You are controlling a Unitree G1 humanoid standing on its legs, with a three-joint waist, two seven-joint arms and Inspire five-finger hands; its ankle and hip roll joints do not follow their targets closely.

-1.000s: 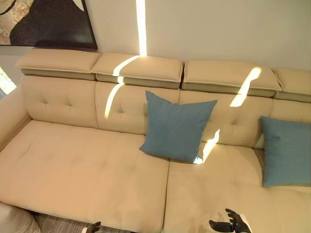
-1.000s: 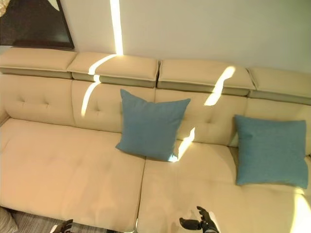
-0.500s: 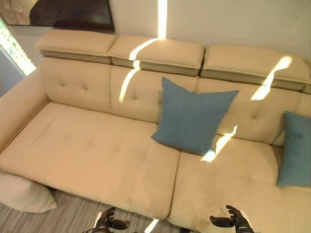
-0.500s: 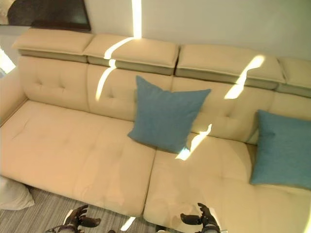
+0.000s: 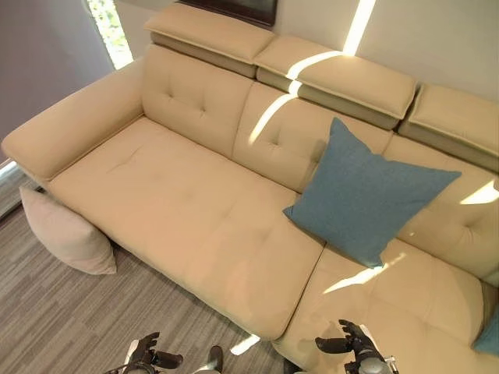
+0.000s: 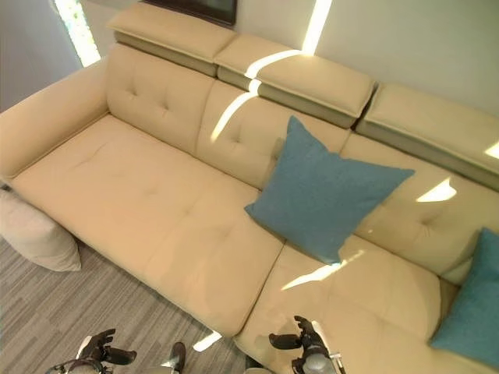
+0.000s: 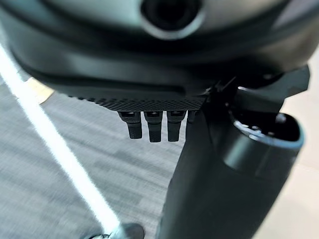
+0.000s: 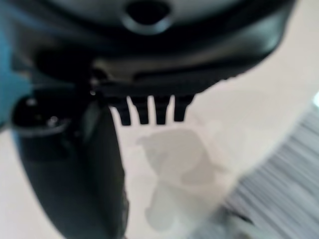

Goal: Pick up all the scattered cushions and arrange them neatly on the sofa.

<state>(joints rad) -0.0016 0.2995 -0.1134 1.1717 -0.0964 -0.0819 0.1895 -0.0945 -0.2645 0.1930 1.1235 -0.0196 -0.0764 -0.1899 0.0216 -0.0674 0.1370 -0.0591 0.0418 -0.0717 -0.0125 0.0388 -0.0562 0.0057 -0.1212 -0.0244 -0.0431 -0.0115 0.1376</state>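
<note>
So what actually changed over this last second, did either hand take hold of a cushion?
No. The camera swung toward the robot's left and tipped down, bringing the sofa's armrest and a beige cushion on the floor beside it into view. Both blue cushions stayed leaning on the backrest. The left hand and right hand remain low, open, holding nothing.

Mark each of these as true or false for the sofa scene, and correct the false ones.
1. A beige cushion lies on the floor by the sofa's armrest end. True.
2. The blue cushion lies flat on the floor. False: it leans on the sofa's backrest.
3. The left hand holds a cushion. False: it holds nothing, above the carpet.
4. The right hand is over the sofa seat's front edge, empty. True.
</note>
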